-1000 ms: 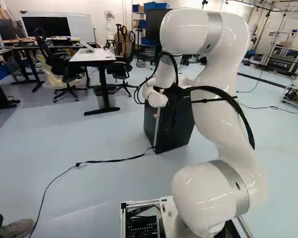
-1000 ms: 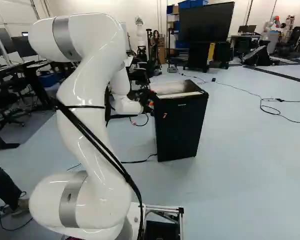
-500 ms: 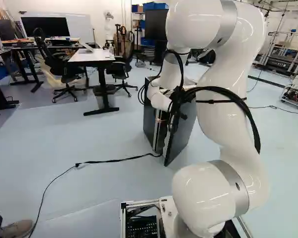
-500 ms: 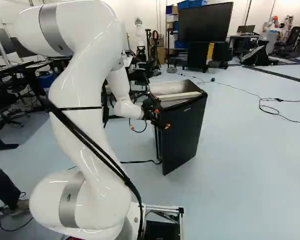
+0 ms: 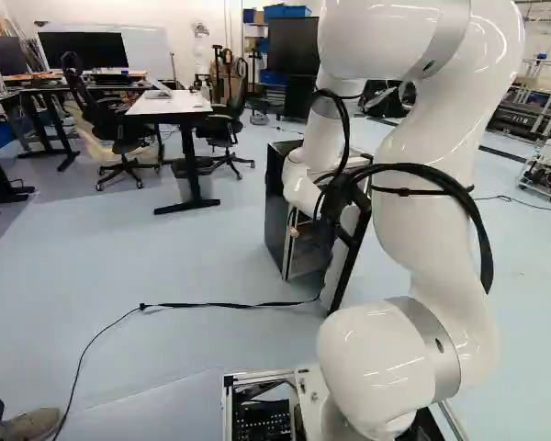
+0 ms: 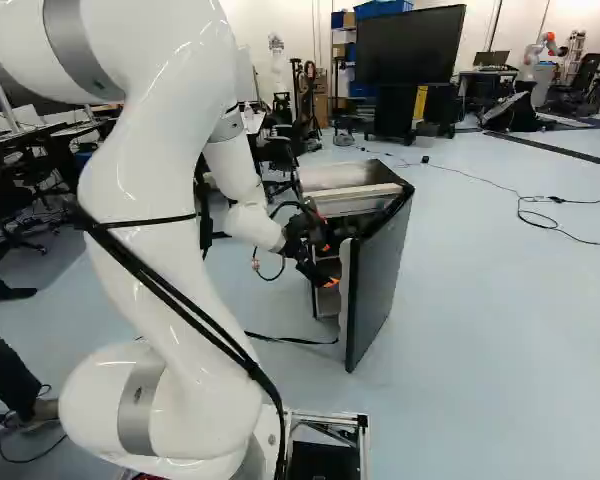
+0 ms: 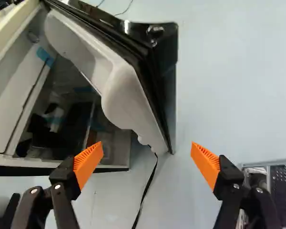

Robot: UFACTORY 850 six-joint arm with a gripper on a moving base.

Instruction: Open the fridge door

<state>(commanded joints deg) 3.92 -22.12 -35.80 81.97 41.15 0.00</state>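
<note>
- One fridge (image 6: 332, 178), one door (image 6: 382, 280), standing open.
- My one gripper (image 6: 329, 265): two fingers (image 7: 206, 164) spread wide.
- Interior (image 7: 66, 107) murky; my arm (image 6: 150, 190) cut off up top (elbow's cropped).

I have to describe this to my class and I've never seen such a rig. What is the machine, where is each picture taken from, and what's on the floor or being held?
It is one white robot arm on a moving base. Two pictures come from cameras on that base, behind the arm: one to its left, one to its right. Both show the same scene. The third looks out from the wrist, along the tool, whose two fingers have orange pads.

On the pale floor stands a small black fridge, its door partly open. A black cord also runs along the floor.

Nothing is held: the fingers stand wide apart, with the door ahead of them.
</note>
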